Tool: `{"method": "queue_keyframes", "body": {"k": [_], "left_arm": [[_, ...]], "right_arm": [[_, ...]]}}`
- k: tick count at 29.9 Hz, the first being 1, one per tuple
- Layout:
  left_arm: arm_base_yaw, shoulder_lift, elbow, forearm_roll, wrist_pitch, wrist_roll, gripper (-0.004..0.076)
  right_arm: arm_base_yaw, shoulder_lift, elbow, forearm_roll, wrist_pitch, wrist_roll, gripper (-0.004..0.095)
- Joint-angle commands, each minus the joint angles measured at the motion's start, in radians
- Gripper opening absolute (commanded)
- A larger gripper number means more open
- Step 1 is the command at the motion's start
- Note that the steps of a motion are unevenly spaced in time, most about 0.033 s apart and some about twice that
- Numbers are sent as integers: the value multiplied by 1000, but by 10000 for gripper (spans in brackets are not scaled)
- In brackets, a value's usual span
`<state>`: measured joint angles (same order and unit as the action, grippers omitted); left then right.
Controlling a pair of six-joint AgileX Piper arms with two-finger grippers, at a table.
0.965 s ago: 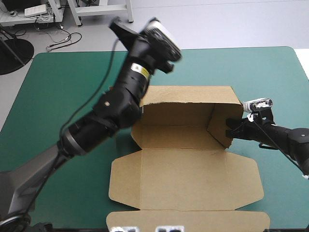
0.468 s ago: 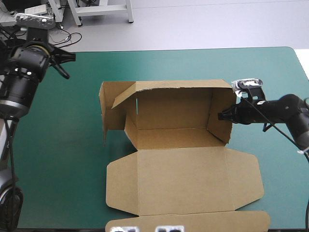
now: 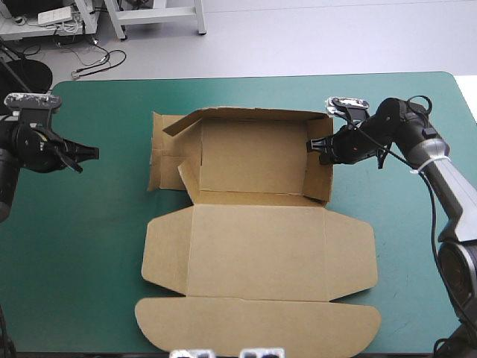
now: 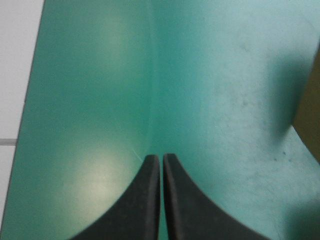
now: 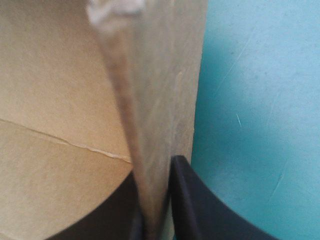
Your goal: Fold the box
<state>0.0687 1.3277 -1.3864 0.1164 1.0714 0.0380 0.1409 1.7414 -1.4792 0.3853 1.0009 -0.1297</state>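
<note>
The brown box lies in the middle of the teal-green cover, its lid flat toward the near edge. The back wall and the right wall stand raised; the left wall sprawls outward, half unfolded. My right gripper is shut on the top of the right wall, and in the right wrist view the board's edge runs up from between its black fingers. My left gripper is shut and empty near the table's left edge, well clear of the box. In the left wrist view its tips meet over bare cover, a corner of the box off to one side.
Bare teal-green cover stretches between the left gripper and the box, and to the right of the box. The table's edge and pale floor show beside the left gripper. The lid's rounded flap reaches close to the near edge.
My left arm has swung away from the box to the table's left side. The left wall has dropped outward. The right gripper has carried the right wall, and the box, farther and leftward.
</note>
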Motion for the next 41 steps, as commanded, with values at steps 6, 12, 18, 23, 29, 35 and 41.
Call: {"method": "queue_keyframes", "body": {"k": [6, 12, 18, 23, 29, 35, 41], "left_arm": [[0, -155, 119, -49, -61, 36, 8], [0, -160, 133, -28, -53, 36, 8], [0, -160, 133, -26, -66, 40, 8], [0, -160, 133, -28, -72, 50, 8], [0, -160, 133, -28, -74, 50, 8], [0, -160, 133, -32, -72, 57, 8], [0, -160, 133, -34, -72, 57, 8]], "right_arm": [[1, 37, -58, -57, -69, 26, 420], [1, 23, -184, -57, -10, 11, 420], [0, -29, -374, -92, 139, 55, 414], [0, -70, -447, -210, 251, 196, 415], [0, -63, -437, -199, 251, 277, 415], [0, 13, -351, -179, 249, 298, 415], [0, 130, -325, -94, 209, 292, 415]]}}
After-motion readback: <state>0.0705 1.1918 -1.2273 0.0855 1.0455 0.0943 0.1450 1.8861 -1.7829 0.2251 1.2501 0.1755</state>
